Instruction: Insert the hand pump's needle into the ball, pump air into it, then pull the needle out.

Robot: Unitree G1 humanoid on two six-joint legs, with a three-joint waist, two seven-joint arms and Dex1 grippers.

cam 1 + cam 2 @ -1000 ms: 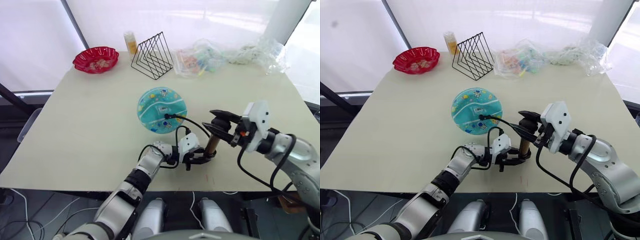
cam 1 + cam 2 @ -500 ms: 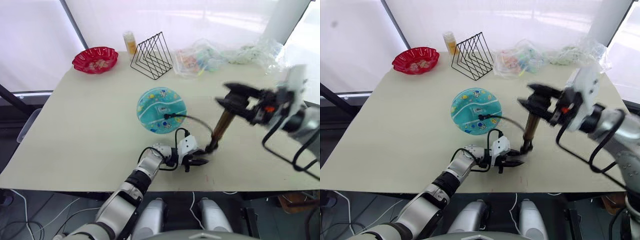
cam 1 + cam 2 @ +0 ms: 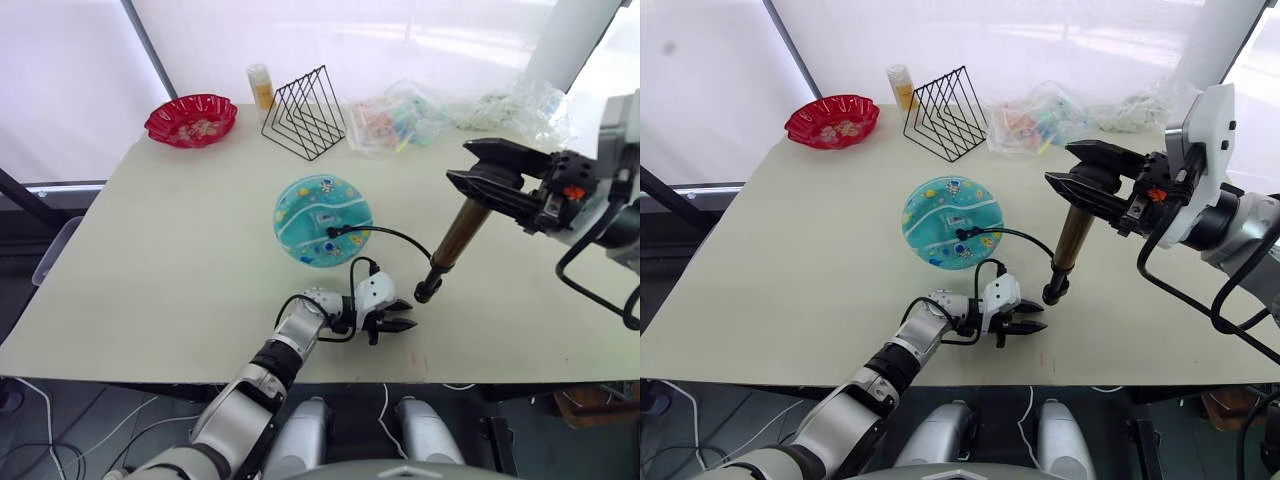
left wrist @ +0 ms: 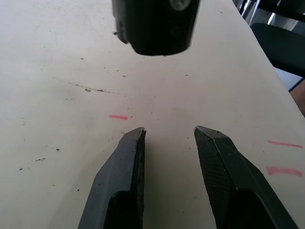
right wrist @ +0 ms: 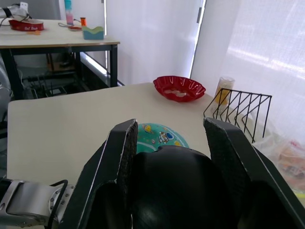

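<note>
My right claw (image 3: 490, 172) grips the black T-handle (image 5: 171, 191) of the hand pump (image 3: 456, 237), one finger on each side of it. The gold-bronze cylinder hangs tilted below that claw, its black lower cap lifted just off the counter (image 3: 150, 260). My left claw (image 3: 400, 322) rests low on the counter, just beside and slightly nearer me than the pump's lower cap; its fingers (image 4: 126, 167) stand apart with nothing between them, and the cap hovers just beyond their tips. From the lower cap the thin black hose (image 3: 395, 234) arcs away over the counter to the teal ball (image 3: 323, 218), which lies beyond my left claw. The hose's end fitting sits against the ball's near side; I cannot make out the needle itself.
</note>
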